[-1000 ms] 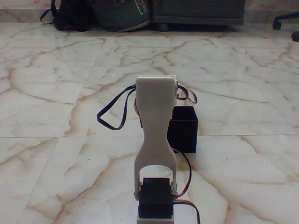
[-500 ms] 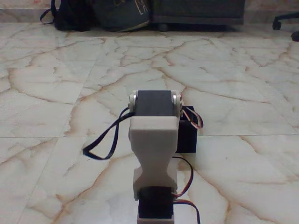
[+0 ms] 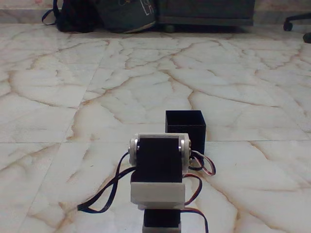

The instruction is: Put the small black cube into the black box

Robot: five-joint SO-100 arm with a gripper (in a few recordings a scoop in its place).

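The black box (image 3: 185,128) stands upright on the marble floor, just right of centre, with its square mouth open upward. The white arm (image 3: 159,191) is folded low at the bottom centre, directly in front of the box's near left corner. A black servo block (image 3: 159,159) faces the camera. The arm's own body hides the gripper's fingers, so their state cannot be read. The small black cube is hidden or out of view; the inside of the box cannot be seen from this low angle.
A dark blue cable loop (image 3: 104,194) trails on the floor left of the arm, and red and white wires (image 3: 204,167) curl on its right. Bags (image 3: 104,14), dark furniture (image 3: 206,12) and a chair base (image 3: 297,22) line the far edge.
The arm has folded down and back toward the camera, dropping from upright to low. The black box, partly covered before, now stands more exposed behind it, its lower left still covered.
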